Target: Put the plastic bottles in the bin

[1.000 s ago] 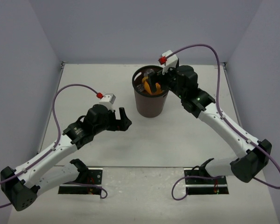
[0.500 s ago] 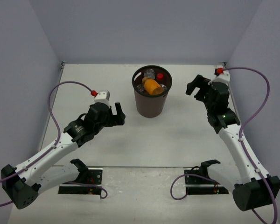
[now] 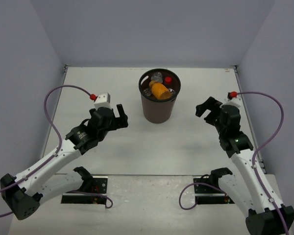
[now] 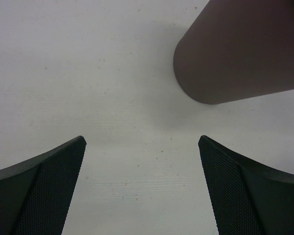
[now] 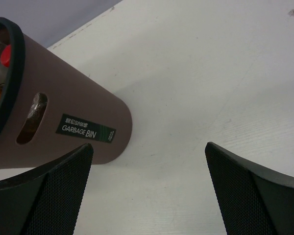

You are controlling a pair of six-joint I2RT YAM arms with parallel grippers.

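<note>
The dark brown bin [image 3: 159, 110] with a black rim stands upright at the middle back of the table. Inside it lie several plastic bottles: an orange one [image 3: 159, 90] on top, a red cap [image 3: 168, 80] and clear ones [image 3: 156, 77]. The bin also shows in the left wrist view [image 4: 240, 54] and in the right wrist view [image 5: 54, 122], with its GARBAGE BIN label. My left gripper [image 3: 121, 115] is open and empty, left of the bin. My right gripper [image 3: 204, 106] is open and empty, right of the bin. No bottle shows on the table.
The white table top [image 3: 108, 83] is walled at the back and both sides. Two black clamp plates [image 3: 85, 188] hold the arm bases at the near edge. Purple cables [image 3: 63, 90] loop above each arm.
My right gripper has drawn back from over the bin to its right and toward me, now empty, leaving an orange bottle lying in the bin. My left gripper has drifted slightly left.
</note>
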